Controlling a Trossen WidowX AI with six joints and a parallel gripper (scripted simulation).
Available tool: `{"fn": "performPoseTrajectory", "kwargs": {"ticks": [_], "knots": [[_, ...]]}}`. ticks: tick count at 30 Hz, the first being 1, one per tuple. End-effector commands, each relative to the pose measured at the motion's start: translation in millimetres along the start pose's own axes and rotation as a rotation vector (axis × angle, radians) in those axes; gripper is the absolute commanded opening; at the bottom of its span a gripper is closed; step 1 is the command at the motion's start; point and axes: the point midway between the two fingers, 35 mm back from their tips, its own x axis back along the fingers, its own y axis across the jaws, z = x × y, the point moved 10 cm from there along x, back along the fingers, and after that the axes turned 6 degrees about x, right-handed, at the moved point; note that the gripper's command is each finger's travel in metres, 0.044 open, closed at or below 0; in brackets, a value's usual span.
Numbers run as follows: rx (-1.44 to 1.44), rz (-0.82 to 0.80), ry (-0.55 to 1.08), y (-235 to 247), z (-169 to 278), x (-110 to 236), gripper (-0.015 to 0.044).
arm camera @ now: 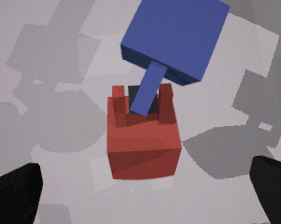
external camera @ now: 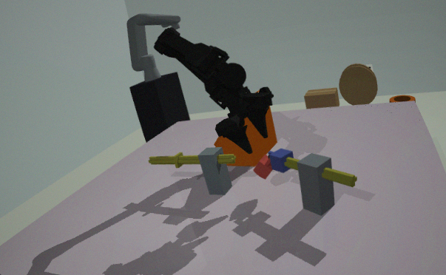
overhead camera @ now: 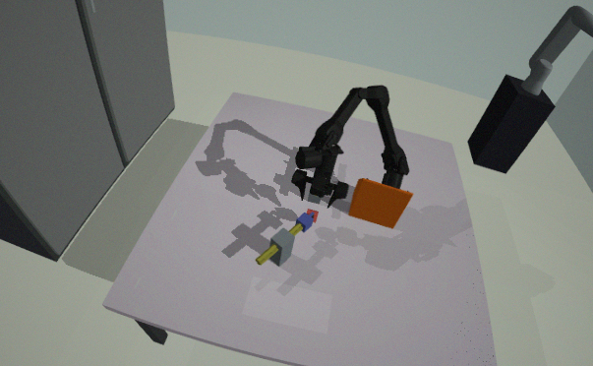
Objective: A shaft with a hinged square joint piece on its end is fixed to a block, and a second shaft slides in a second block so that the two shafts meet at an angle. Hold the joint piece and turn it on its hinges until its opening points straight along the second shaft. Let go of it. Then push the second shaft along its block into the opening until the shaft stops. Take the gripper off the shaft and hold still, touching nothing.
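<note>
The red joint piece (overhead camera: 314, 214) (external camera: 262, 168) (arm camera: 143, 150) hangs tilted downward on its hinge from the blue piece (overhead camera: 305, 221) (external camera: 282, 160) (arm camera: 176, 40). The blue piece is on the end of the first yellow shaft (overhead camera: 267, 255) (external camera: 339, 177), held by a grey block (overhead camera: 282, 247) (external camera: 316, 185). The second yellow shaft (external camera: 189, 159) passes through the other grey block (external camera: 215, 174); its near end stands apart from the red piece. My gripper (overhead camera: 316, 203) (external camera: 259, 145) is open and empty, above the red piece. The wrist view shows the red piece ahead, between the finger lines, untouched.
An orange block (overhead camera: 381, 203) (external camera: 259, 153) stands near the arm's base. Behind the table are a dark pedestal (overhead camera: 509, 125) (external camera: 160, 105) with a grey arm, a brown box (external camera: 322, 99), a round brown disc (external camera: 358, 85) and an orange ring (external camera: 393, 100). A grey cabinet (overhead camera: 35, 113) stands left.
</note>
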Motion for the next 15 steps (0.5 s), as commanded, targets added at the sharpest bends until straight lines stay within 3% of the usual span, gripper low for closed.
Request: {"fn": "performPoseTrajectory", "kwargs": {"ticks": [1,4,15], "knots": [[0.036,0.0,-0.011,0.0,1.8,-0.2,0.044],[0.036,0.0,-0.011,-0.5,2.8,-5.1,0.044],[0.036,0.0,-0.007,1.2,21.7,-76.8,0.044]]}}
